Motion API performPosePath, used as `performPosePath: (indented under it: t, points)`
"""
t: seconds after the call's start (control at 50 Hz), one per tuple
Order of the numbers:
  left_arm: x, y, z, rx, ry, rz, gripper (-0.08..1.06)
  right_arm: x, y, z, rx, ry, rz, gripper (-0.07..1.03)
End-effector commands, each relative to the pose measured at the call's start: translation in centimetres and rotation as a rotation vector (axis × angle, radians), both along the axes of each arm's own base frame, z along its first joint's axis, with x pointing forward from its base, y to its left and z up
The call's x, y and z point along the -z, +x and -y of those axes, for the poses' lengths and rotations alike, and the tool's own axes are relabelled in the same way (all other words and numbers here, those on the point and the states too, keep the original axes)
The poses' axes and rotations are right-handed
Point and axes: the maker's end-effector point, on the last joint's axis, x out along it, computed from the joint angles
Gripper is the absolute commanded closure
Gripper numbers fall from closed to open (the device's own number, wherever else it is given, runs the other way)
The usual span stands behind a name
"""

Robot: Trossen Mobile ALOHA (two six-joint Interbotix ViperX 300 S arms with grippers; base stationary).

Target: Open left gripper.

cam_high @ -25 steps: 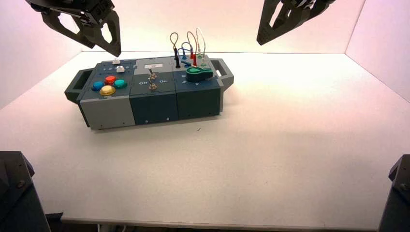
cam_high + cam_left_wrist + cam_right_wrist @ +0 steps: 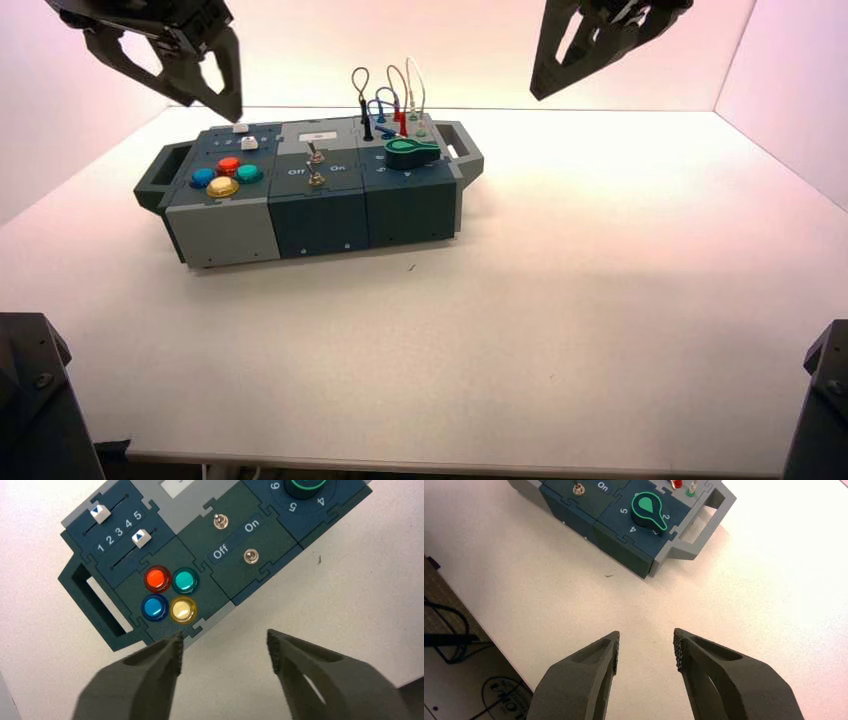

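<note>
Left wrist view: left gripper [image 2: 224,650] hangs above the box's [image 2: 310,215] button end, fingers spread wider than half a second ago and holding nothing, so opening looks done; right gripper [image 2: 646,652] parked high, parted.

- I see the left gripper [image 2: 223,652] as matt black plastic, its fingertips [image 2: 178,649] finely ribbed and rough.
- The right gripper [image 2: 646,650] looks the same: matt plastic, toothed pads [image 2: 679,650].
- The box [image 2: 310,195] reads as matt plastic, dark teal and grey.
- Its four round buttons [image 2: 170,594] are glossy, translucent plastic.
- The two toggle switches [image 2: 219,521] shine like metal.
- The tabletop [image 2: 560,300] is smooth, matt white.
</note>
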Motion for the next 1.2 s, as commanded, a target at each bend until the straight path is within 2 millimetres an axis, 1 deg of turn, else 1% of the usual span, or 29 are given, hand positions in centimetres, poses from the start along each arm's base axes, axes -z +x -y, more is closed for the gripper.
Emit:
performPosePath:
  t: [0.02,0.04,0.08,0.1,0.12,0.14,0.16,0.18,0.2,0.22,0.24,0.26,0.3,0.74,0.76,0.78,0.8,0.82,0.84,0.86,0.88,0.92,0.94,0.96,0.98,1.0,1.06,1.2]
  points:
    - [-1.1,0.7,0.5,0.007,-0.013,0.03,0.32,-0.6,0.4,-0.2,0.002,0.01,0.014,0.39]
    - [-1.1,0.7,0.5,0.01,-0.013,0.031,0.32,-0.6,0.4,-0.3,0.002,0.012,0.014,0.39]
    - [-1.2,0.7,0.6,0.014,-0.012,0.031,0.39,-0.6,0.4,-0.3,0.002,0.012,0.014,0.39]
    - [-1.2,0.6,0.6,0.017,-0.012,0.032,0.5,-0.6,0.4,-0.3,0.002,0.012,0.014,0.39]
    - [-1.2,0.5,0.6,0.021,-0.007,0.027,0.66,-0.6,0.4,-0.2,0.002,0.011,0.013,0.39]
    - [-1.1,0.4,0.6,0.023,-0.004,0.023,0.76,-0.6,0.4,-0.2,0.002,0.011,0.013,0.39]
    - [-1.1,0.4,0.5,0.025,0.001,0.017,0.97,-0.6,0.4,-0.2,0.002,0.011,0.013,0.39]
    - [-1.2,0.3,0.5,0.028,0.003,0.016,1.04,-0.6,0.4,-0.3,0.002,0.012,0.014,0.39]
    - [-1.3,0.3,0.5,0.029,0.003,0.018,0.97,-0.6,0.4,-0.2,0.002,0.009,0.013,0.39]
    - [-1.3,0.3,0.5,0.03,0.003,0.019,0.96,-0.6,0.4,-0.2,0.002,0.011,0.013,0.39]
    - [-1.3,0.3,0.5,0.032,0.003,0.021,1.0,-0.6,0.4,-0.2,0.004,0.01,0.011,0.39]
    - [-1.3,0.3,0.5,0.032,0.003,0.021,1.02,-0.6,0.4,-0.2,0.002,0.011,0.013,0.39]
    - [-1.3,0.3,0.5,0.032,0.003,0.021,1.0,-0.6,0.4,-0.2,0.003,0.01,0.012,0.39]
    - [-1.5,0.3,0.5,0.032,0.001,0.025,1.0,-0.6,0.4,-0.2,0.003,0.009,0.011,0.39]
    - [-1.5,0.3,0.6,0.033,-0.002,0.027,0.97,-0.6,0.4,-0.2,0.001,0.008,0.011,0.39]
    - [-1.5,0.4,0.6,0.031,-0.003,0.028,0.91,-0.6,0.4,-0.2,0.003,0.01,0.012,0.39]
    - [-1.6,0.5,0.6,0.028,-0.009,0.033,0.81,-0.6,0.4,-0.2,0.001,0.007,0.012,0.39]
    - [-1.6,0.5,0.7,0.026,-0.01,0.032,0.75,-0.6,0.4,-0.2,0.001,0.007,0.013,0.39]
    - [-1.7,0.6,0.7,0.025,-0.015,0.038,0.59,-0.6,0.3,-0.2,0.001,0.007,0.01,0.39]
    - [-1.7,0.7,0.8,0.023,-0.019,0.043,0.4,-0.6,0.3,-0.2,0.001,0.007,0.01,0.39]
    - [-1.7,0.8,0.8,0.024,-0.021,0.047,0.3,-0.6,0.3,-0.2,0.001,0.007,0.01,0.39]
    - [-1.8,1.0,1.0,0.024,-0.033,0.069,-0.07,-0.6,0.4,-0.2,0.001,0.006,0.011,0.39]
    - [-1.9,1.1,1.0,0.024,-0.036,0.074,-0.03,-0.6,0.3,-0.2,0.001,0.005,0.01,0.39]
    - [-1.9,1.1,1.1,0.027,-0.037,0.077,0.08,-0.6,0.3,-0.2,0.0,0.006,0.009,0.39]
    - [-2.0,1.1,1.1,0.029,-0.037,0.078,0.09,-0.6,0.3,-0.2,0.002,0.006,0.009,0.39]
    - [-2.3,1.1,1.1,0.026,-0.044,0.089,0.04,-0.6,0.3,-0.2,0.002,0.006,0.009,0.39]
    - [-2.4,1.0,1.1,0.026,-0.048,0.097,-0.04,-0.6,0.3,-0.2,0.002,0.003,0.007,0.39]
    - [-2.2,1.0,1.1,0.025,-0.049,0.095,-0.04,-0.7,0.3,-0.2,0.002,0.006,0.009,0.39]
